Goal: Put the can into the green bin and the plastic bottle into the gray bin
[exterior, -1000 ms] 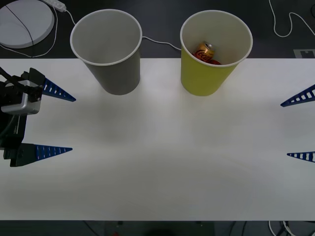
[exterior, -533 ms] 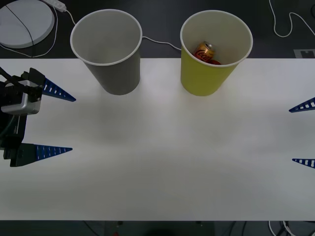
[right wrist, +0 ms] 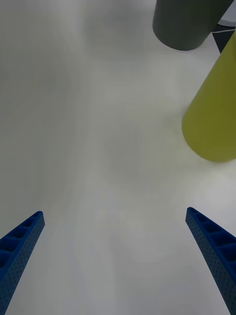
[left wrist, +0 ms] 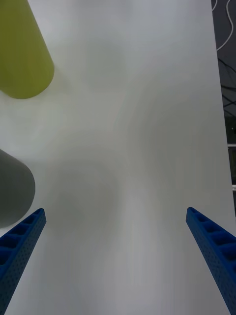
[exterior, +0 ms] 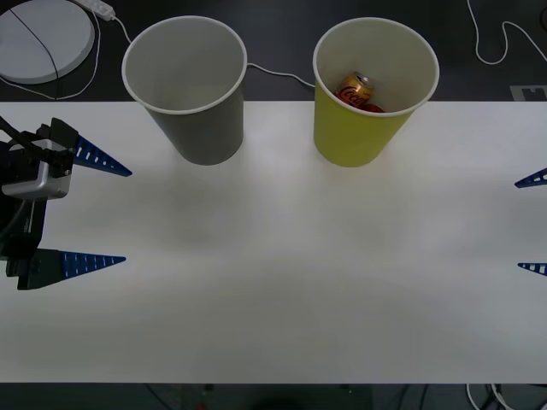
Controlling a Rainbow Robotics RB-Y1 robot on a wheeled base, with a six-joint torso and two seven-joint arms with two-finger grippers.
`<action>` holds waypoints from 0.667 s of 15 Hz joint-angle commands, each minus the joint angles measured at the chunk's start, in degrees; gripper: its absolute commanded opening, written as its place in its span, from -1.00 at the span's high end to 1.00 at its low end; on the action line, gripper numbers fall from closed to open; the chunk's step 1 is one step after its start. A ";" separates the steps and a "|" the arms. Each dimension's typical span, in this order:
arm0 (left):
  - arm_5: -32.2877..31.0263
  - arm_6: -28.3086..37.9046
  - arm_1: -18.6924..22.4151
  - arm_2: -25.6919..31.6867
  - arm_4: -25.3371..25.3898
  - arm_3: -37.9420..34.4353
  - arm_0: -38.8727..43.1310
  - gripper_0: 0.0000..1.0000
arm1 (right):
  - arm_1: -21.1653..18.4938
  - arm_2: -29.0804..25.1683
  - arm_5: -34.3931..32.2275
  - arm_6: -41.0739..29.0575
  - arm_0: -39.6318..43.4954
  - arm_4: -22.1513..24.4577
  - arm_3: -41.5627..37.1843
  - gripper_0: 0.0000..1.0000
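While your left gripper [exterior: 126,215] hangs over the left edge of the white table [exterior: 273,290], its blue fingers [exterior: 101,160] are spread wide apart with nothing between them, pointing toward the middle of the tabletop. Moving rightward along the far edge, you see the gray bin [exterior: 190,85] standing upright, its pale inside showing nothing in it from the front view. Just beside it, apart and not touching, stands the green bin [exterior: 372,85], also upright, and the can [exterior: 356,90] lies tilted inside it near the bottom. At the far right edge, your right gripper [exterior: 532,224] shows just the tips of its fingers [exterior: 534,179], likewise spread wide and holding nothing, well apart from both bins.
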 commanded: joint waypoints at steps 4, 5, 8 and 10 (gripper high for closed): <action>0.00 0.00 0.00 0.00 0.00 0.00 0.00 -1.00 | -0.11 0.27 0.01 2.69 -0.09 -0.90 0.33 -1.00; 0.00 0.00 0.00 0.00 0.00 0.00 0.00 -1.00 | -0.02 0.36 0.01 3.05 -0.09 -0.90 0.86 -1.00; 0.00 0.00 0.00 0.00 0.00 0.00 0.00 -1.00 | -0.02 0.80 0.01 3.40 -0.09 -1.25 1.73 -1.00; 0.00 0.00 0.00 0.00 0.00 0.00 0.00 -1.00 | -0.02 0.80 0.01 3.40 -0.09 -1.25 1.73 -1.00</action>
